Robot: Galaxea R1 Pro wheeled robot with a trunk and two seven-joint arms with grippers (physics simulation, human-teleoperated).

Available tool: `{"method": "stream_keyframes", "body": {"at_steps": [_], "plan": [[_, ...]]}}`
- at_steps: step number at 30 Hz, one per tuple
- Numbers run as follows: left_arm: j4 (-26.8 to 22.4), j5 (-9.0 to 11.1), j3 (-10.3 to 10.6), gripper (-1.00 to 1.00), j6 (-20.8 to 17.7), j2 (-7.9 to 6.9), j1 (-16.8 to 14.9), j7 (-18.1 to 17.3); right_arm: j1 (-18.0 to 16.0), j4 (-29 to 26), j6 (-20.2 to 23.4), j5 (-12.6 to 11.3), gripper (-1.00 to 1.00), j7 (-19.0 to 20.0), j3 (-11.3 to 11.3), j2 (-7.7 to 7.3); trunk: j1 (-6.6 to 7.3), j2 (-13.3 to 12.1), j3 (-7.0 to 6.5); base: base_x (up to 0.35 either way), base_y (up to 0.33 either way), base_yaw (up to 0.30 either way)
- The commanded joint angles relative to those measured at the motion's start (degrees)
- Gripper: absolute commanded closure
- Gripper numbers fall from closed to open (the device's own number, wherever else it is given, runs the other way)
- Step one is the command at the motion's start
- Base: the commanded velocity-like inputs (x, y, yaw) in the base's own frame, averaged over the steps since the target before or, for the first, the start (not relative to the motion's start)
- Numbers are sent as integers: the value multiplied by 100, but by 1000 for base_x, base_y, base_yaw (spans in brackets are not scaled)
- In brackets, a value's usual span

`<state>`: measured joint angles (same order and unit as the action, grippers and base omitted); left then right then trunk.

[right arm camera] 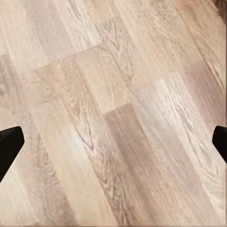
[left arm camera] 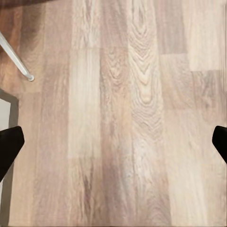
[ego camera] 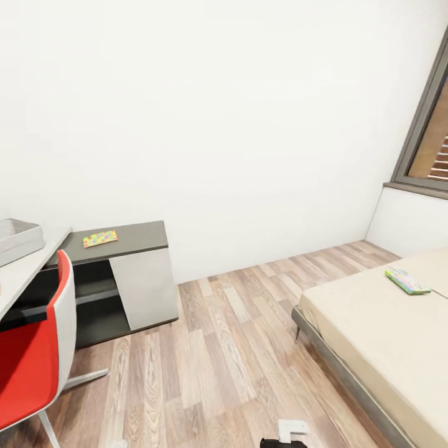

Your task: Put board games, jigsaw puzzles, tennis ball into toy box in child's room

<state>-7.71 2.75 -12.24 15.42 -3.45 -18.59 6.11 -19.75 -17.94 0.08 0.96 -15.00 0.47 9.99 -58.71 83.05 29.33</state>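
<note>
One jigsaw puzzle (ego camera: 100, 238), a thin multicoloured sheet, lies on the low dark grey section of the table (ego camera: 140, 235). The light-grey toy box (ego camera: 18, 241) stands on the pale part of the table at the far left, partly cut off. A board game (ego camera: 407, 281) with a white-green cover rests on the beige bed (ego camera: 373, 330) at the right. My left gripper (left arm camera: 113, 146) is open over bare wooden floor, its dark fingertips (left arm camera: 9, 146) far apart. My right gripper (right arm camera: 113, 144) is likewise open above the floor, with nothing between its fingers.
A red and white swivel chair (ego camera: 37, 354) stands in front of the table at the lower left; one of its metal legs (left arm camera: 16, 59) shows in the left wrist view. Wooden floor (ego camera: 224, 354) stretches between table and bed. A window (ego camera: 429, 143) is at the right.
</note>
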Motion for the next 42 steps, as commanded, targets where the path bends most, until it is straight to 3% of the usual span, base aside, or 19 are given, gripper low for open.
{"method": "stream_keyframes", "body": {"at_steps": [1, 28, 38, 42], "plan": [[6, 28, 3, -100, 22, 0, -4, 4, -3, -1, 1, 9, -100, -21, 5, 1, -2, 3, 6, 243, -214, 20], [119, 24, 4, -100, 134, 72, -4, 5, -3, -8, 42, 2, -100, -31, 8, 1, -2, 3, 6, 244, -204, 2], [120, 105, -52, -100, 198, 79, -4, -13, -3, -3, 100, 1, -100, -37, 45, 1, -2, 3, 6, 64, -41, 0], [120, 110, -61, -100, 197, 80, -4, -5, -3, -1, 99, 1, -100, -31, 48, 1, 86, -158, -66, 4, -3, 0]]}}
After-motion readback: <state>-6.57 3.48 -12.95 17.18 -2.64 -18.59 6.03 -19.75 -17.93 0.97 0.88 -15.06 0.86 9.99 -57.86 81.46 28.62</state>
